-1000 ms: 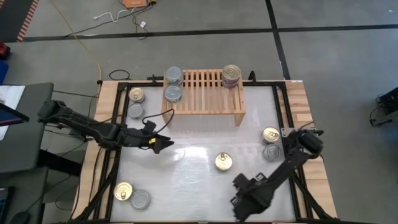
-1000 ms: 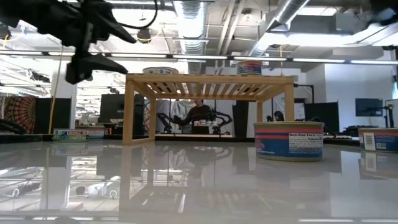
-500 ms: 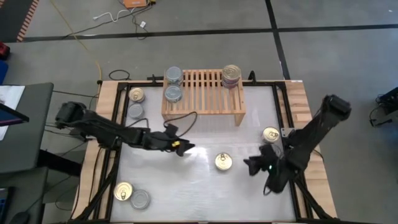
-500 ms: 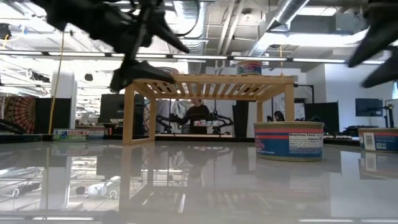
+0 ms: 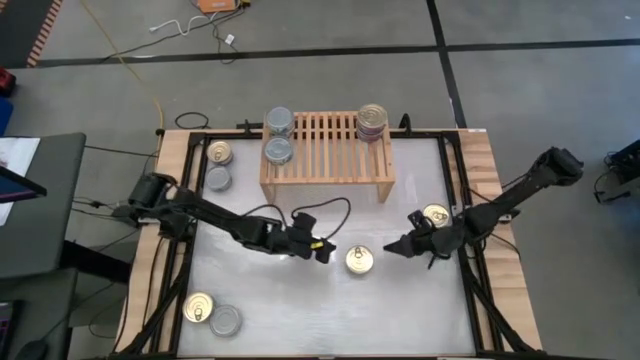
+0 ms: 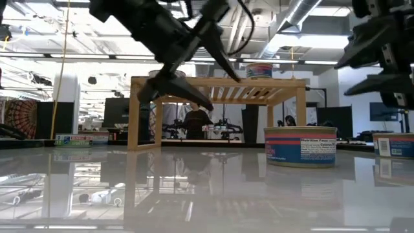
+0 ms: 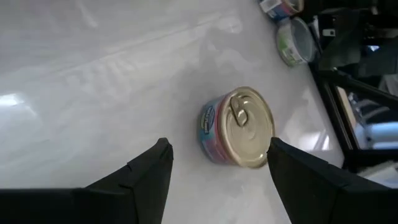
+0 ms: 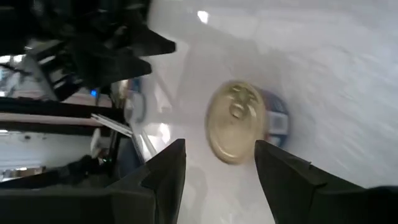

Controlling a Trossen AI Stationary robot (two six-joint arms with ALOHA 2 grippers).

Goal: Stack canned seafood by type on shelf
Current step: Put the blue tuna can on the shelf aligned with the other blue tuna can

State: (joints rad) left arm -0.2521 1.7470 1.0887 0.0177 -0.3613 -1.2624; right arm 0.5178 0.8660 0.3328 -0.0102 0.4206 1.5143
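Observation:
A gold-lidded tin [image 5: 360, 260] of canned seafood stands upright on its base in the middle of the table, and shows in the left wrist view [image 7: 239, 127] and the right wrist view [image 8: 239, 121]. My left gripper [image 5: 327, 251] hovers open just left of it, and its fingers [image 7: 219, 146] frame the tin without touching. My right gripper [image 5: 393, 246] hovers open just right of it [image 8: 219, 148]. The wooden shelf [image 5: 325, 172] at the far side carries silver tins [image 5: 279, 150] on its left end and a stack [image 5: 373, 122] on its right.
Loose tins stand far left [image 5: 219, 153], [image 5: 217, 178], near left [image 5: 199, 307], [image 5: 226, 320] and at the right [image 5: 435, 215] behind my right gripper. The low view shows both grippers [image 6: 194, 77], [image 6: 372, 61] raised above the tabletop.
My left gripper has swept toward the table's right edge, up to the middle tin. My right gripper has swung from the near edge toward the far side and has turned to point slantwise down, ending beside the same tin. No tin has moved.

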